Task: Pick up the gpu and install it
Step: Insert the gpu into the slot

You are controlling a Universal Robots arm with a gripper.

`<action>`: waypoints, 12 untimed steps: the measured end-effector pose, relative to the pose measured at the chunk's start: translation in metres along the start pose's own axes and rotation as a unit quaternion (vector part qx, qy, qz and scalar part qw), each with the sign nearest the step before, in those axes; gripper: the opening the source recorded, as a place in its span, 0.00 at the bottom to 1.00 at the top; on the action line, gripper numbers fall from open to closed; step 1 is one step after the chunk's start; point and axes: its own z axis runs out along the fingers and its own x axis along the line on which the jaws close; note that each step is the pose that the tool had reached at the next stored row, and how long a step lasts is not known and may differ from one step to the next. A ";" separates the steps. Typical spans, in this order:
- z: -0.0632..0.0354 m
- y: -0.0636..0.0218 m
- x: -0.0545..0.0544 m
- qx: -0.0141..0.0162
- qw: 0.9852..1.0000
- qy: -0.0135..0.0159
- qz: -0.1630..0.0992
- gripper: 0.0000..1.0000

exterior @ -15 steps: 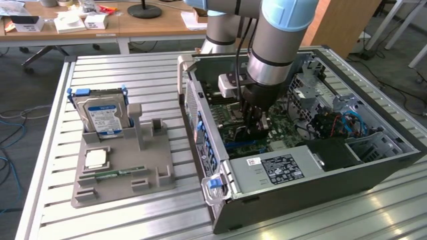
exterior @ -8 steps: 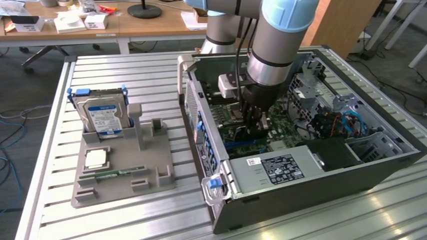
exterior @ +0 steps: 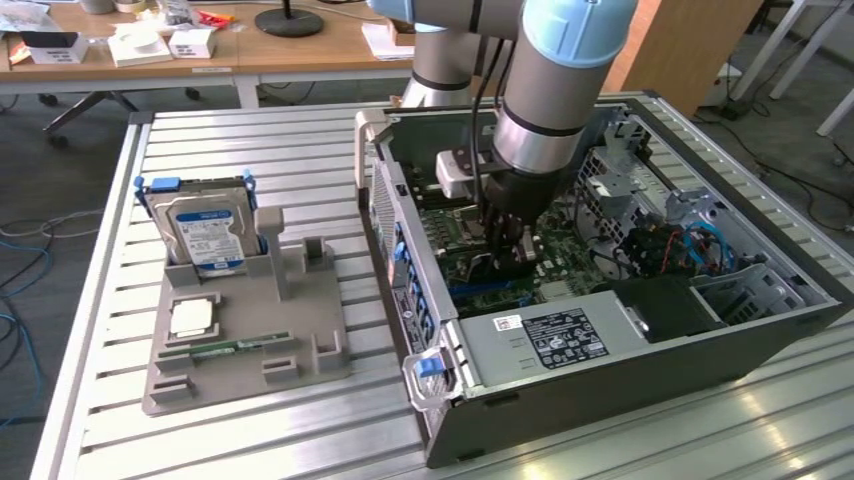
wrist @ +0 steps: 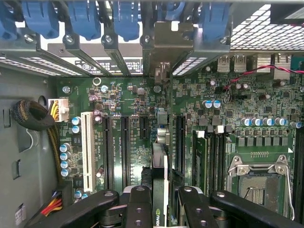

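jaws are gripping the gpu [wrist: 159, 178] edge-on, partly closed on its faces, holding it over the motherboard [wrist: 133, 95] slots inside the case [exterior: 601, 390]. judged risk: a tilting card missing its slot and scraping neighbouring components. hard drive [exterior: 203, 238] is standing at the exterior view's nine o'clock.

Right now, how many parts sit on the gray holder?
3: the hard drive standing at the far end of the holder, a pale square part lying midway, the memory stick flat nearer the camera.
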 end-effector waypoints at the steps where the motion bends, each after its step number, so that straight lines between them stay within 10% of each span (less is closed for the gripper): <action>1: 0.0003 0.0000 0.000 0.000 1.000 0.000 0.000 0.26; 12: 0.0005 0.0000 0.000 0.000 1.000 0.000 0.000 0.26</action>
